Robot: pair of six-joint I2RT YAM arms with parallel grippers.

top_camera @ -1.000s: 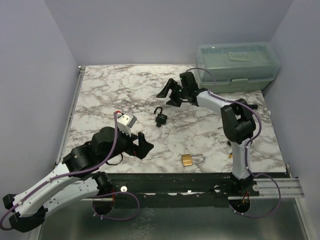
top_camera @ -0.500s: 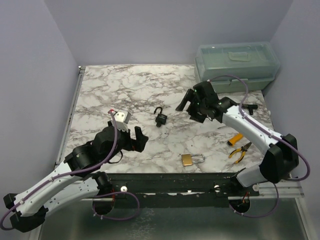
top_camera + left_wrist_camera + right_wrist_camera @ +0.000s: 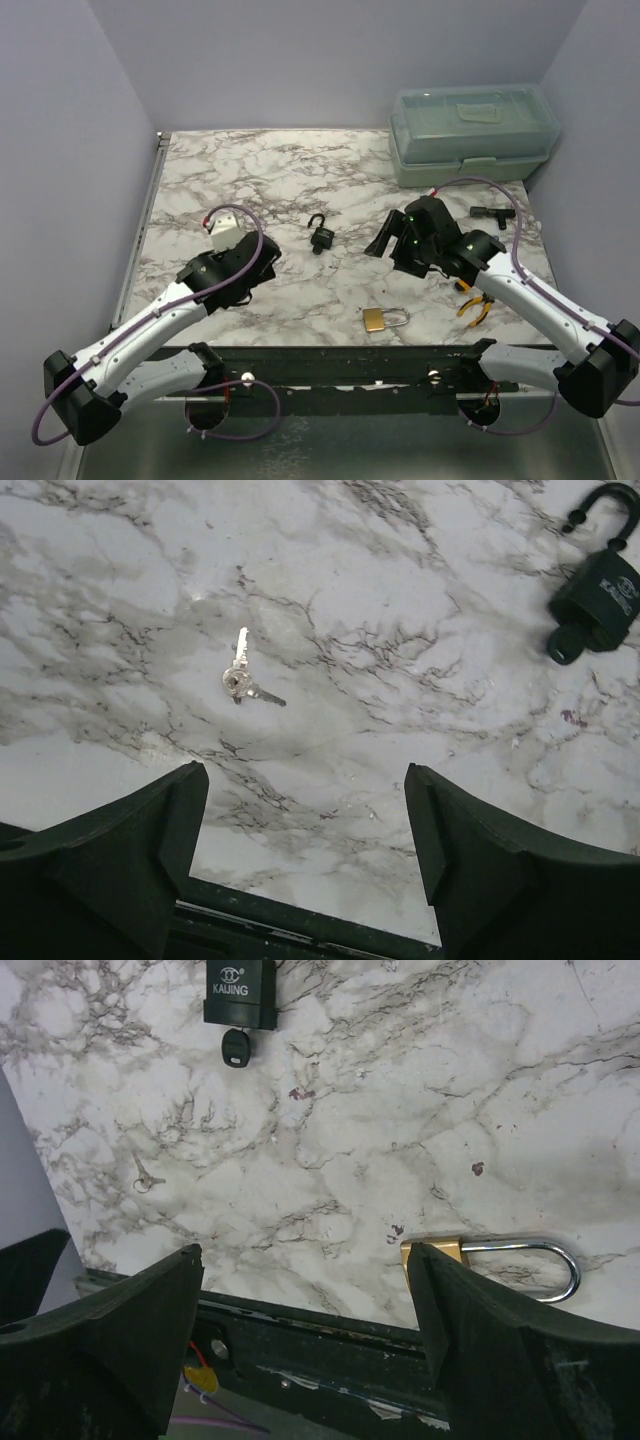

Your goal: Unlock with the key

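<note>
A black padlock point(image 3: 321, 236) lies mid-table with its shackle swung open and a black-headed key in its keyhole; it also shows in the left wrist view point(image 3: 595, 598) and the right wrist view point(image 3: 240, 995). A brass padlock point(image 3: 377, 320) with a shut shackle lies near the front edge, partly behind my right finger in the right wrist view point(image 3: 432, 1252). A small ring of silver keys point(image 3: 240, 679) lies loose on the marble ahead of my left gripper point(image 3: 305, 780), which is open and empty. My right gripper point(image 3: 305, 1255) is open and empty above the right middle of the table.
A green toolbox point(image 3: 470, 130) stands at the back right. Orange-handled pliers point(image 3: 476, 306) and a small black tool point(image 3: 492, 212) lie at the right. The black front rail point(image 3: 300, 1330) runs along the front of the table. The silver keys also show in the right wrist view point(image 3: 146, 1178).
My right arm has swung back from the far middle toward the near right, behind the brass padlock. My left arm has pulled back left. Both padlocks have stayed put.
</note>
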